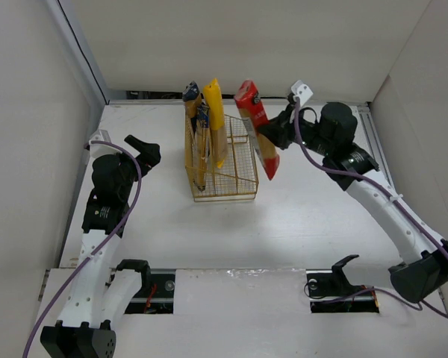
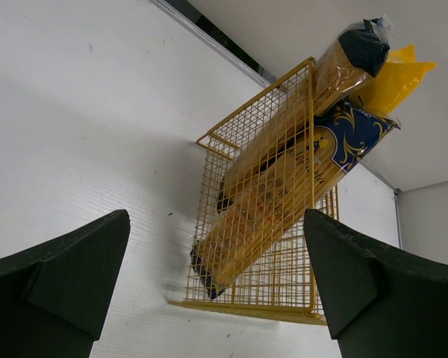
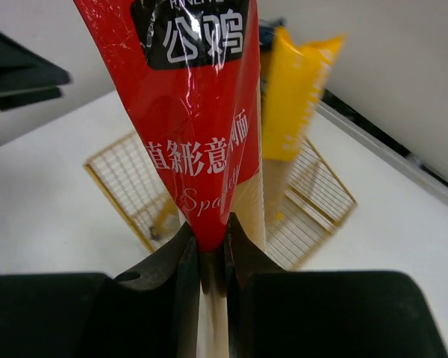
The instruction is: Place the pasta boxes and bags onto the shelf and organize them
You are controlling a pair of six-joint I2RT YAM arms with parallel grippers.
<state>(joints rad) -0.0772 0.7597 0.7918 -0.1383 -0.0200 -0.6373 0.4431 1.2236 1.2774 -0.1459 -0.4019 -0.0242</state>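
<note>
The right arm reaches from the right edge of the bench (image 1: pixel 321 216) toward its back middle. The right hand (image 1: pixel 267 139) is pinched tight on the red-ended pack (image 1: pixel 255 119), held tilted at the right side of the wire rack (image 1: pixel 243 195). The left arm bends near the left edge, and the left hand (image 1: pixel 145 151) is wide open and empty. 3 packs stand in the rack's left part: black-ended (image 1: pixel 192 94), blue-ended (image 1: pixel 202 118) and yellow (image 1: pixel 215 112).

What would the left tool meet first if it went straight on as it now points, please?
Most likely the wire rack, at its mesh side, with the blue-ended pack just inside; nothing shows between, though depth is unclear.
</note>
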